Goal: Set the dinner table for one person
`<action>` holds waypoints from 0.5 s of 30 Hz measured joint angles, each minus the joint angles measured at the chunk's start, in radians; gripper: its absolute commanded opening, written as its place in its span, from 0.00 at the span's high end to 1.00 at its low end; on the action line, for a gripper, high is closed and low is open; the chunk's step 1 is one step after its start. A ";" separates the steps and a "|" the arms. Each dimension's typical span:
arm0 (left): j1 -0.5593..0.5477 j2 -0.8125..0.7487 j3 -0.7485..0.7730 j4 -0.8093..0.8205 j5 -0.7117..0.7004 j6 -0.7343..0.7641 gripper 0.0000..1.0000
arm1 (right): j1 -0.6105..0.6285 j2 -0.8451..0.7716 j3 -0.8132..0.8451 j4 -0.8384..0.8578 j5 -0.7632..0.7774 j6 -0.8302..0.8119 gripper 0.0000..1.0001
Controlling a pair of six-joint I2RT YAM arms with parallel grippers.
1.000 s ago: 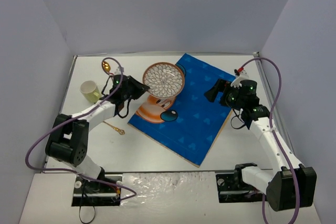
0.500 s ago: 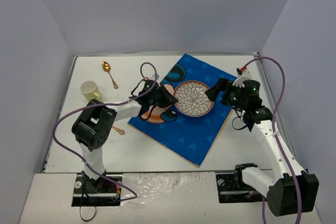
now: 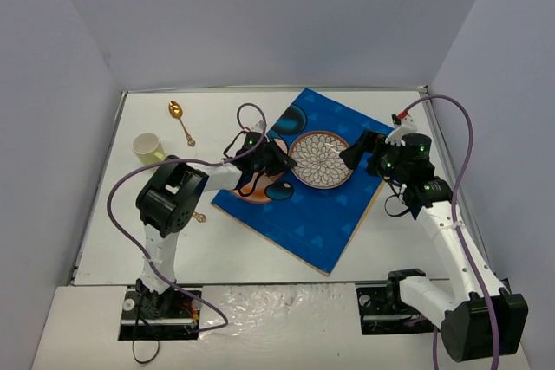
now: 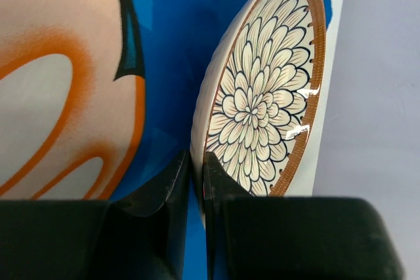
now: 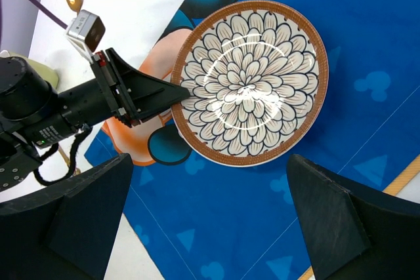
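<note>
Dinner table (image 3: 243,249): white top, frame centre. Floral plate (image 3: 321,160), centre-right, tilted on or just above the blue placemat (image 3: 321,214); left gripper (image 3: 283,165) pinches its rim. Right gripper (image 3: 355,150) spread wide, empty, just beside it. Step, as judged: placing the plate. Next: lower it flat, let go.

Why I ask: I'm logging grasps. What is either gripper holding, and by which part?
The left gripper pinches the flower-patterned plate by its rim; the right gripper is open, holding nothing.

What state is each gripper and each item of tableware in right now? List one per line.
placemat: flat, askew on the dinner table
plate: over the placemat, rim pinched
left gripper: shut on plate rim
right gripper: open, empty
cup: upright
gold spoon: lying flat
</note>
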 measured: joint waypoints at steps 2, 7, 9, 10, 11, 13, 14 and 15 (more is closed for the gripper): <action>0.000 0.025 0.000 0.009 0.000 0.000 1.00 | 0.000 0.000 0.000 -0.002 0.000 -0.003 0.00; 0.001 0.057 0.000 0.039 0.006 -0.012 0.63 | 0.000 0.000 0.000 -0.002 0.000 -0.014 0.00; 0.002 0.058 0.000 0.050 0.008 -0.010 0.50 | 0.000 0.000 0.000 -0.002 0.000 -0.018 0.00; 0.002 0.055 0.000 0.055 0.008 -0.008 0.43 | 0.000 0.000 0.000 -0.002 0.000 -0.020 0.00; 0.002 0.052 0.000 0.060 0.008 -0.006 0.38 | 0.000 0.000 0.000 -0.002 0.000 -0.021 0.00; 0.002 0.036 0.000 0.057 0.007 -0.001 0.28 | 0.000 0.000 0.000 -0.003 0.000 -0.022 0.00; 0.003 0.024 0.000 0.049 0.006 0.008 0.25 | 0.000 0.000 0.000 -0.004 0.000 -0.024 0.00; 0.006 0.008 0.000 0.026 0.006 0.021 0.22 | 0.000 0.000 0.000 -0.005 0.000 -0.025 0.00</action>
